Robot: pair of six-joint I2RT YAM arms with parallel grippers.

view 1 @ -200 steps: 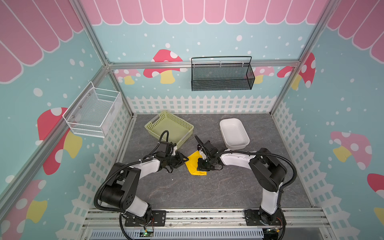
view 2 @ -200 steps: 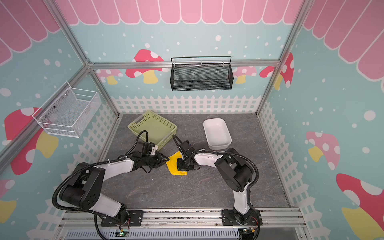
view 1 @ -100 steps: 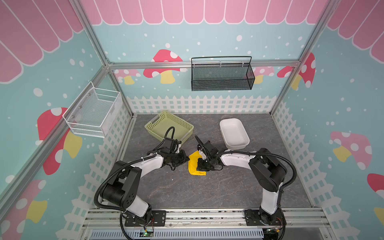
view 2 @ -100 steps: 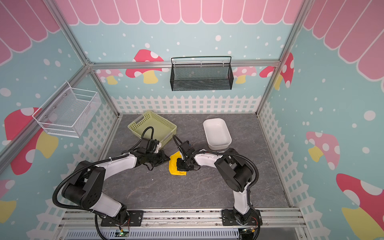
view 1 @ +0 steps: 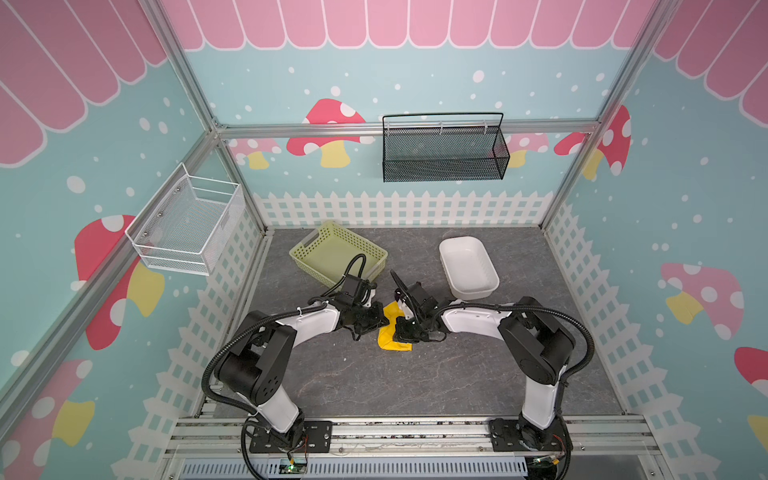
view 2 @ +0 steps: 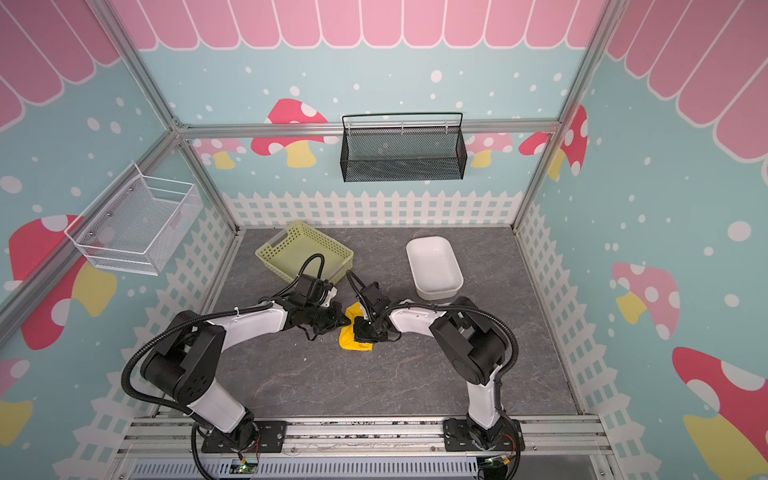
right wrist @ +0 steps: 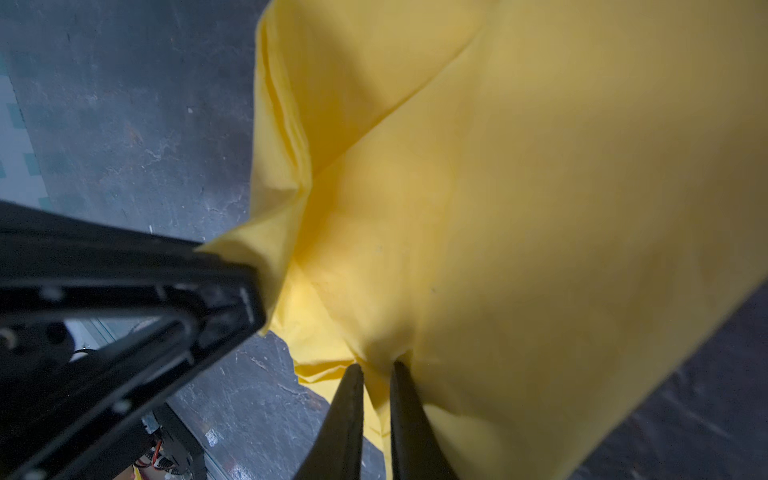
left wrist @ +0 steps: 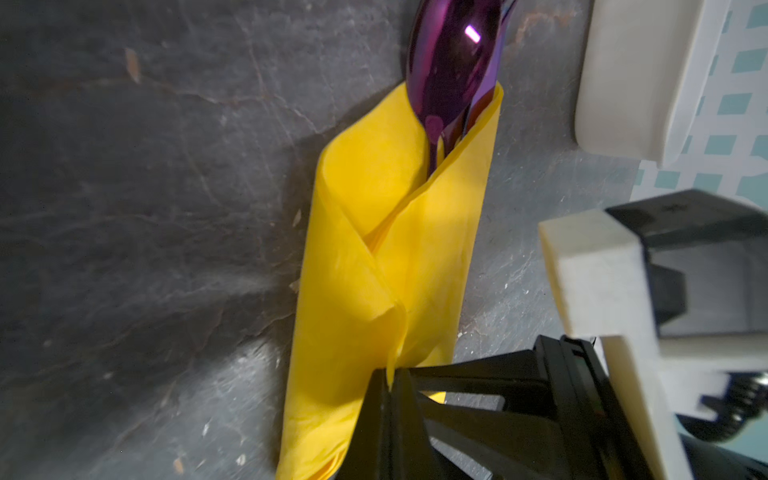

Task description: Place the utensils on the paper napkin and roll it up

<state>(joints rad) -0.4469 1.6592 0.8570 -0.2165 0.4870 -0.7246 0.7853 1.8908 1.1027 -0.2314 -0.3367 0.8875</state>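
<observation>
The yellow paper napkin (view 1: 392, 343) (view 2: 353, 340) lies folded into a loose roll on the grey floor between both arms. In the left wrist view the napkin (left wrist: 374, 270) wraps the utensils: the purple spoon (left wrist: 453, 62) sticks out of its far end with a lighter purple piece (left wrist: 497, 54) beside it. The fork is hidden. My left gripper (view 1: 384, 322) (left wrist: 390, 374) is shut on a thin flap of the napkin. My right gripper (view 1: 401, 328) (right wrist: 376, 365) is shut on a fold of the napkin (right wrist: 498, 208) from the opposite side.
A pale green basket (view 1: 338, 253) sits behind the left arm and a white tub (view 1: 467, 266) behind the right arm. A black wire basket (view 1: 442, 149) hangs on the back wall and a white wire basket (view 1: 187, 224) on the left wall.
My left gripper has moved right to the napkin and shut on its edge. The right gripper has held its grip in place.
</observation>
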